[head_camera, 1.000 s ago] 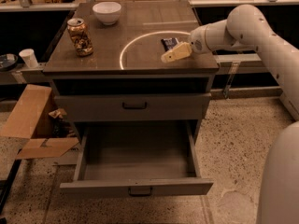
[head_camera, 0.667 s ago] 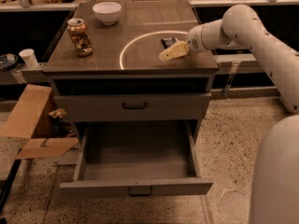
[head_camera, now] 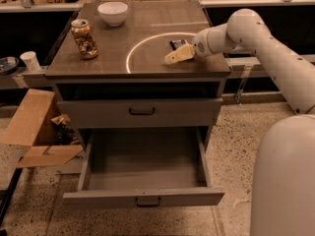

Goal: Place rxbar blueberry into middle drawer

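Observation:
The rxbar blueberry [head_camera: 177,44], a small dark flat bar, lies on the cabinet top inside a white circle mark, right of centre. My gripper [head_camera: 177,56] reaches in from the right, low over the top; its pale tip sits just in front of the bar and touches or nearly touches it. The middle drawer [head_camera: 143,197], the lowest one, is pulled wide open below and holds nothing. The drawer above it [head_camera: 141,112] is closed.
A brown-gold can [head_camera: 84,38] stands at the left of the cabinet top and a white bowl [head_camera: 112,13] at the back. A white cup [head_camera: 31,61] sits on a ledge at left. Cardboard [head_camera: 33,128] lies on the floor left of the cabinet.
My gripper has moved a little to the left along the cabinet top, closer to the bar. The bar, can and drawer have not moved.

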`<state>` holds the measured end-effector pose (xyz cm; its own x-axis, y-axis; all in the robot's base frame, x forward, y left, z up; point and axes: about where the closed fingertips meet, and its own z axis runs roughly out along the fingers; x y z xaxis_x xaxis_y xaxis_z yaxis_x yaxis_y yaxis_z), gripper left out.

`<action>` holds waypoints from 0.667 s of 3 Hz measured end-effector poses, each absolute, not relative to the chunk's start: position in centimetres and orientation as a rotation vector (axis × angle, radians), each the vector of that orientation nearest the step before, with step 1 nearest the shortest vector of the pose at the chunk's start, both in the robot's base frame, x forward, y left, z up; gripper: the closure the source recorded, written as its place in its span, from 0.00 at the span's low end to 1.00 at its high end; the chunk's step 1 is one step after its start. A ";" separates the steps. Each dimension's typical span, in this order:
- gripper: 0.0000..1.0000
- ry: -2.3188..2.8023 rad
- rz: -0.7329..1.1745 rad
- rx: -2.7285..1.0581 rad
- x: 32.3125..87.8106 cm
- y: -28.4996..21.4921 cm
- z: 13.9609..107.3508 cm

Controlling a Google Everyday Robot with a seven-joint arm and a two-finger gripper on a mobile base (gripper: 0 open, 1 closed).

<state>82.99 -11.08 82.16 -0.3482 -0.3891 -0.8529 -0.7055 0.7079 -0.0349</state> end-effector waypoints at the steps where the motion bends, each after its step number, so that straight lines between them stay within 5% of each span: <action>1: 0.14 1.988 0.434 -0.819 84.1 -10.7 81.3; 2: 0.37 1.990 0.437 -0.817 84.4 -10.5 81.3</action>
